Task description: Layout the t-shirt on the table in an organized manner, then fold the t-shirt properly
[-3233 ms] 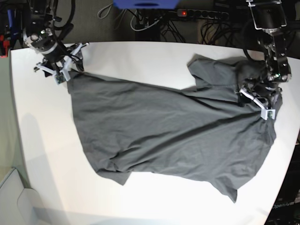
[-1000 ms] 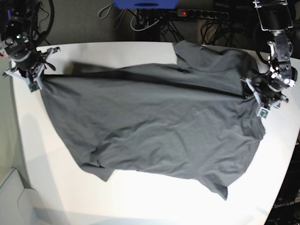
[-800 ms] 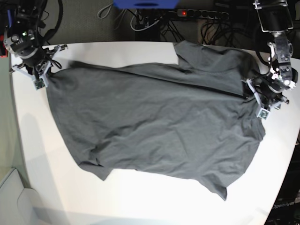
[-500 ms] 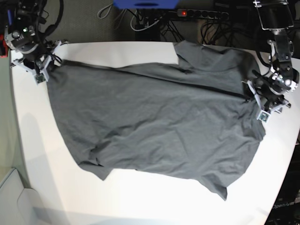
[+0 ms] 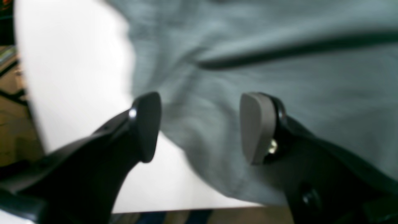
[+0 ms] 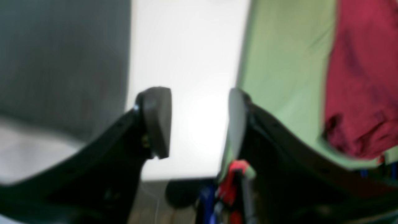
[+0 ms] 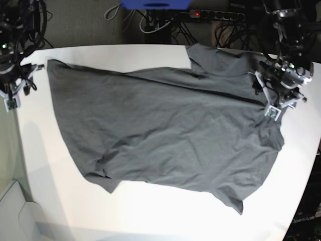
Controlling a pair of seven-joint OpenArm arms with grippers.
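Across the table (image 7: 150, 211) the t-shirt (image 7: 165, 130) lies crosswise; both hands (image 5: 199, 127) (image 6: 199, 121) spread, empty.

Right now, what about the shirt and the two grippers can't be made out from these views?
- Base view: the t-shirt folds over itself at its far edge, hiding the collar.
- Left wrist view: blur; whether the open left gripper touches the cloth is unclear.
- Right wrist view: blur; the open right gripper frames bare table, and only a cut-off strip of shirt shows.
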